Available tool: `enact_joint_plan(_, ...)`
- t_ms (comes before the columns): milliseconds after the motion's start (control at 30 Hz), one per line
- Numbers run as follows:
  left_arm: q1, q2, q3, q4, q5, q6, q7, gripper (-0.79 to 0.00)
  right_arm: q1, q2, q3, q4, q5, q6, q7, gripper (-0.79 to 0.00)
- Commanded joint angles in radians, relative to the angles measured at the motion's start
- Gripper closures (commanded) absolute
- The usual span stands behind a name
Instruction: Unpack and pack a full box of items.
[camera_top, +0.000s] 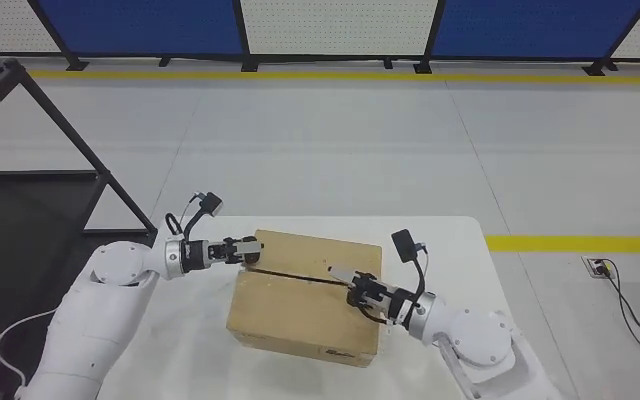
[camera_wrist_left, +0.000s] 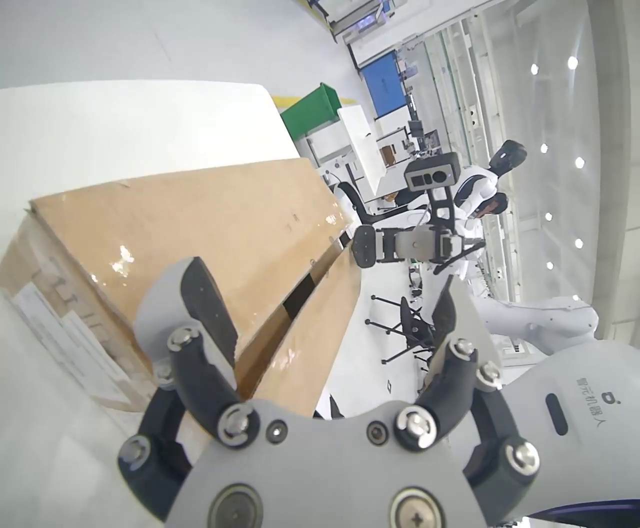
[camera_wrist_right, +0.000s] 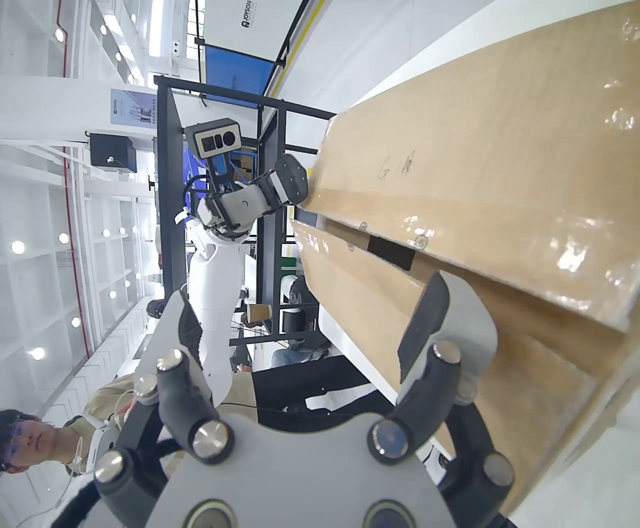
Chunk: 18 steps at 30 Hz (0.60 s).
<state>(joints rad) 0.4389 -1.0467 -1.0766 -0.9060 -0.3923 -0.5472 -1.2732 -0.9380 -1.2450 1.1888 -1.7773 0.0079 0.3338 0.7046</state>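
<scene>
Pale floor (camera_top: 320, 150) crossed by a yellow line (camera_top: 300, 74) takes up the upper half of the top view, with blue panels (camera_top: 140, 25) along the upper edge. Below centre stands the white table (camera_top: 440, 240). The cardboard box (camera_top: 305, 315) sits in the middle of it, at the lower centre of the frame, turned slightly askew to the table's edges. Its two top flaps are folded down and meet along a dark seam (camera_top: 300, 277) that runs across the lid from left to right. In the wrist views the flaps do not lie quite flush, and a narrow dark gap shows between them.

The left gripper (camera_top: 250, 250) is at the left end of that seam, by the box's upper left corner. Its fingers are spread apart with nothing between them; one finger (camera_wrist_left: 200, 300) is over the lid and the other is above that one. The right gripper (camera_top: 350, 285) is at the seam's right end, likewise spread apart and holding nothing, with one finger (camera_wrist_right: 440, 310) over a flap; whether it touches cannot be told. A pale label (camera_wrist_left: 60, 320) is stuck on the box's end wall nearest the left gripper.
</scene>
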Motion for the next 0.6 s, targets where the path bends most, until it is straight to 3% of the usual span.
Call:
enact_joint_plan(0, 0.000, 0.006, 0.012, -0.003, -0.006, -0.003, 0.003, -0.785, 0.022, -0.001, -0.006, 0.025, 0.002, 0.004, 0.007, -0.785)
enact_joint_plan(567, -0.017, 0.041, 0.074, 0.011, -0.096, -0.024, 0.024, -0.785, 0.092, 0.009, -0.006, 0.151, 0.002, -0.001, 0.113, -0.785)
